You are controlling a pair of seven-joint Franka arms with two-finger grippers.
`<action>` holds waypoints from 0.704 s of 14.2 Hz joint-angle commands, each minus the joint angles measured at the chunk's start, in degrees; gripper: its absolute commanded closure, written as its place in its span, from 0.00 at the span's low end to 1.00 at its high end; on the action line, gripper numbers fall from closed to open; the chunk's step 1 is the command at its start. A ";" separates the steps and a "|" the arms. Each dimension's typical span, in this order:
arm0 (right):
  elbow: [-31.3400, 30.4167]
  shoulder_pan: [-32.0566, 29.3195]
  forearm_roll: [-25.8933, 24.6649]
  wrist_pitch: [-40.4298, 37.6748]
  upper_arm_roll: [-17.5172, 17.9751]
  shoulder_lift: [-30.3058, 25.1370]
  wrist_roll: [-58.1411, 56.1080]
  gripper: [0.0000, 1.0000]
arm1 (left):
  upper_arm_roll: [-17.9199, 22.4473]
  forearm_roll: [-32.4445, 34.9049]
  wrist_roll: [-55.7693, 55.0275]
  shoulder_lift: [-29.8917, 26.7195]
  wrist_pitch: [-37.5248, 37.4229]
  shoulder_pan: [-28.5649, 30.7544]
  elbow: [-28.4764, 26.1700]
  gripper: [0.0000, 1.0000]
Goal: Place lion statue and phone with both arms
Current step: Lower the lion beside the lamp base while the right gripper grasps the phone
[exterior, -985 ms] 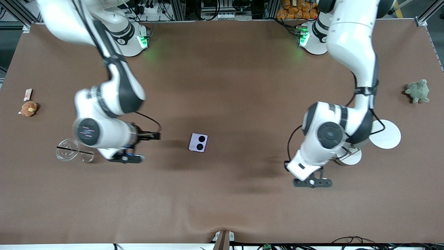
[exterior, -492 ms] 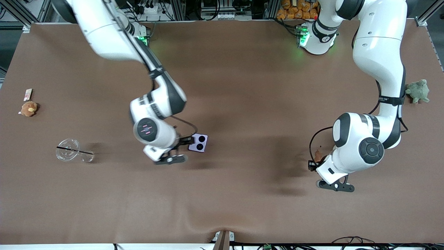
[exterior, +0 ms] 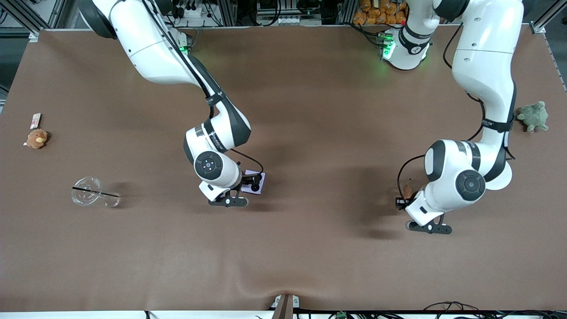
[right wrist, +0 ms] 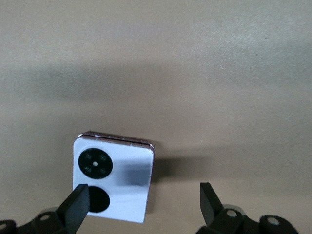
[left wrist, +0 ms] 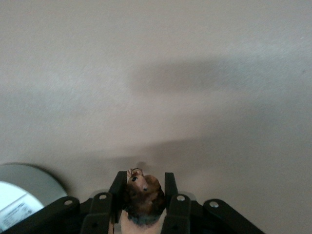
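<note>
The phone (exterior: 261,180) is a pale lavender square with two black circles, lying flat near the table's middle. My right gripper (exterior: 250,181) is low over it and open. In the right wrist view the phone (right wrist: 114,178) lies between the spread fingertips (right wrist: 78,204), close to one of them, with the right gripper (right wrist: 144,202) above it. My left gripper (exterior: 405,197) is shut on the lion statue (exterior: 406,191), low over the table toward the left arm's end. In the left wrist view the orange-brown lion statue (left wrist: 144,191) sits pinched in the left gripper (left wrist: 143,183).
A white disc (exterior: 502,179) lies partly under the left arm; it also shows in the left wrist view (left wrist: 22,192). A green plush (exterior: 533,116) sits at the left arm's end. A tan plush (exterior: 36,138), a small card (exterior: 35,119) and a tipped clear cup (exterior: 91,192) are at the right arm's end.
My right arm swung from beside the clear cup over to the phone and came down toward it. My left arm shifted toward its own end of the table with the lion statue held.
</note>
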 commanded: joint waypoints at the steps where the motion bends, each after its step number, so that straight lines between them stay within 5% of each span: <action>1: 1.89 0.26 0.28 1.92 0.12 1.81 1.65 0.00 | -0.29 1.03 -0.51 -5.28 7.18 0.64 -9.82 1.00; 10: 1.89 2.63 0.80 5.87 0.21 3.92 8.68 0.00 | -0.38 4.10 0.63 -5.28 11.16 2.56 -12.13 1.00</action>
